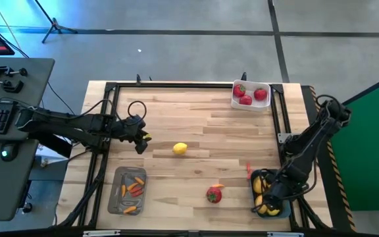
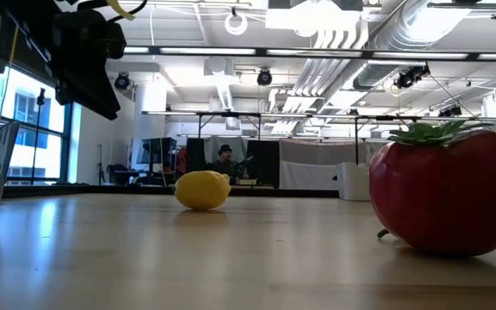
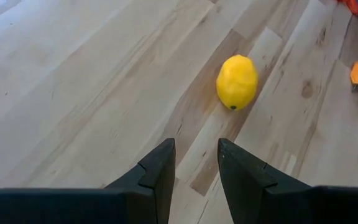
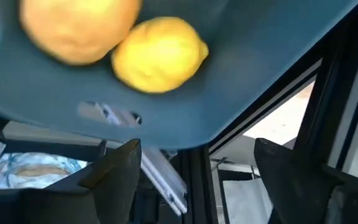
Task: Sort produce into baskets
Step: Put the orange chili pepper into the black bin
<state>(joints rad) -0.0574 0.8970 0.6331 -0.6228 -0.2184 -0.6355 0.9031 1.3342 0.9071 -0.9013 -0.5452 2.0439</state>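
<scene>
A yellow lemon point(image 1: 180, 149) lies on the wooden table near its middle; it also shows in the left wrist view point(image 3: 236, 81) and the low view point(image 2: 202, 189). My left gripper point(image 1: 141, 141) hovers left of it, empty, fingers a little apart point(image 3: 194, 155). A red fruit with a green top point(image 1: 214, 194) lies near the front with a small orange pepper point(image 1: 218, 186) beside it. A red pepper point(image 1: 248, 169) lies further right. My right gripper point(image 1: 270, 199) is open and empty point(image 4: 197, 168) over the blue tray point(image 4: 229, 74), which holds lemons point(image 4: 159, 55).
A white tray point(image 1: 267, 105) with three red fruits stands at the far right. A grey tray point(image 1: 118, 197) with several peppers lies at the front left. A black frame point(image 1: 278, 125) runs along the table's edges. Bare wood lies between the trays.
</scene>
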